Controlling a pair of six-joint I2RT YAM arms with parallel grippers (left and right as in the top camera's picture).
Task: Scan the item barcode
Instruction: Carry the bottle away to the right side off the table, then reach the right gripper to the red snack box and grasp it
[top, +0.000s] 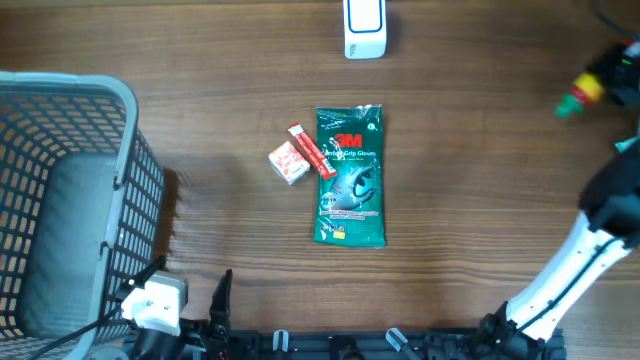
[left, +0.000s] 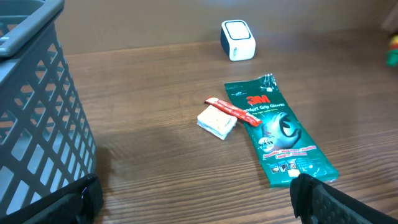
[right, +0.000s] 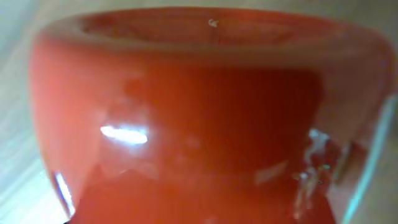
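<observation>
Left wrist view: glove packet lies before left end effector.

Brown wood-grain table, even light.

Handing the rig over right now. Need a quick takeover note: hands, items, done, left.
Left hand: open, empty, raised at the near edge beside the basket.
Right hand: far right of the table. A glossy red object fills its camera, so grip is unclear.
Items: gloves pack flat mid-table, small box and red stick at its left edge. Scanner at the far edge.
Done: nothing at the scanner yet.
Left: pick an item and show its barcode to the scanner.
</observation>
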